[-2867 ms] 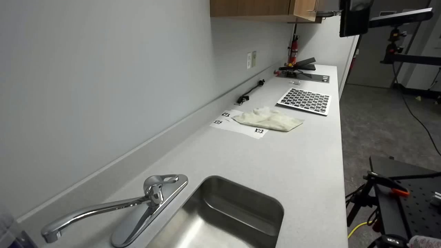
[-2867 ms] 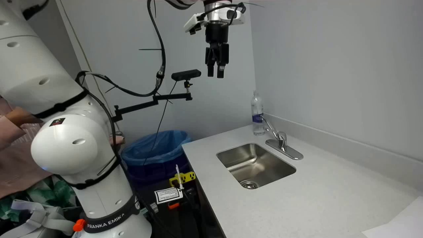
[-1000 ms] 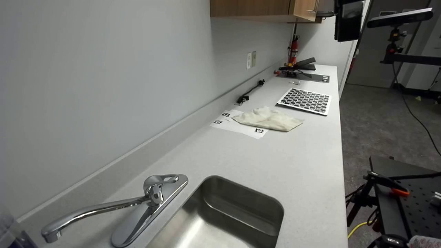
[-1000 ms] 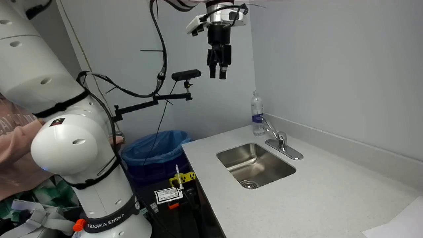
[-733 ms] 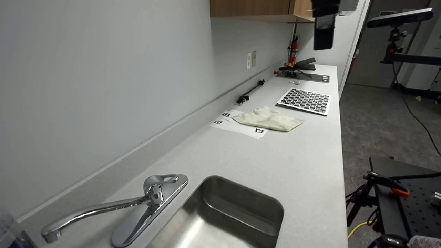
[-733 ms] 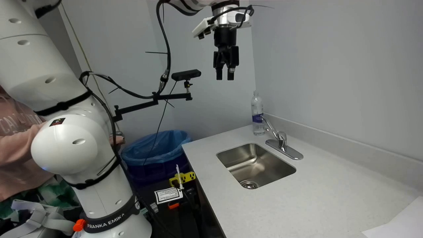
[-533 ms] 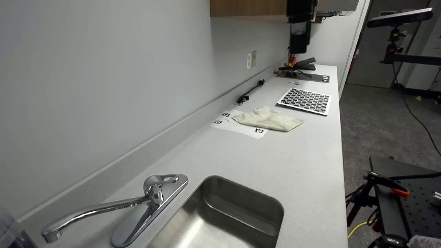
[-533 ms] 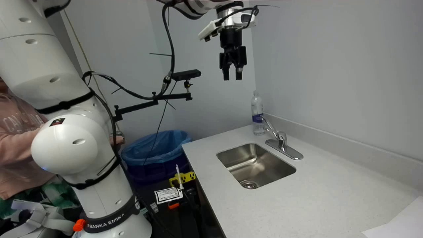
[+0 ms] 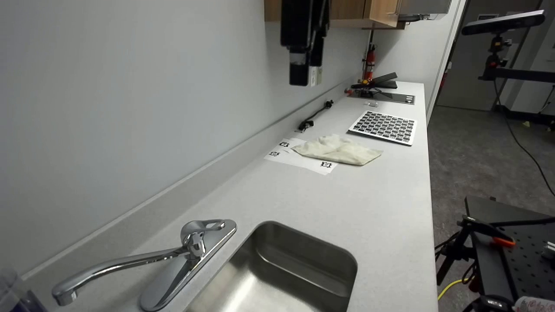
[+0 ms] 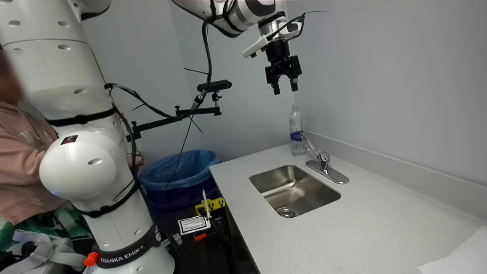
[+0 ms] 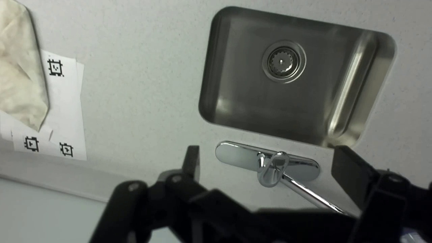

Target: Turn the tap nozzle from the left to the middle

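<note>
Higher than the sink (image 10: 308, 190) hung one gripper (image 10: 285, 90), spread; beside the sink stood one tap (image 9: 194, 245), nozzle (image 9: 117, 263) pointing away.

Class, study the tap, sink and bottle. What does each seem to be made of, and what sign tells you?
Tap: probably chrome-plated metal with a mirror polish; it carries crisp, bright reflections.
Sink: likely stainless steel, satin finish; its grey surface shows soft, blurred highlights.
Bottle: clear and glossy, perhaps plastic, though glass is possible; its upper part is see-through.
</note>
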You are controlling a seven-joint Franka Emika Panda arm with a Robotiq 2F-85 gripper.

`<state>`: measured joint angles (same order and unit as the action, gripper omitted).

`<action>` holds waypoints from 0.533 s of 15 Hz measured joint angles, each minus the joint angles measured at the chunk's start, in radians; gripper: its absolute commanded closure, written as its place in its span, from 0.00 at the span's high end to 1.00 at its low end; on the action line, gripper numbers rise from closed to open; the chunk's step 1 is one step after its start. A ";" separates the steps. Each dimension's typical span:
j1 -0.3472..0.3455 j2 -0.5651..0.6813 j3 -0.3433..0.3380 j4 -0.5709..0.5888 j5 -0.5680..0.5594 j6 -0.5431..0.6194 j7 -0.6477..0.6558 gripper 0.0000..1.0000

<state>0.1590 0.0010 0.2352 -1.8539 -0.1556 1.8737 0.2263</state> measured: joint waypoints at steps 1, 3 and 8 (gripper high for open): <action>0.010 0.019 0.001 0.015 -0.013 0.023 0.003 1.00; 0.030 0.058 0.001 0.044 -0.032 0.073 0.012 1.00; 0.071 0.146 0.001 0.096 -0.042 0.223 0.031 1.00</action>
<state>0.2297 0.1470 0.2364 -1.7581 -0.1973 2.0964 0.2568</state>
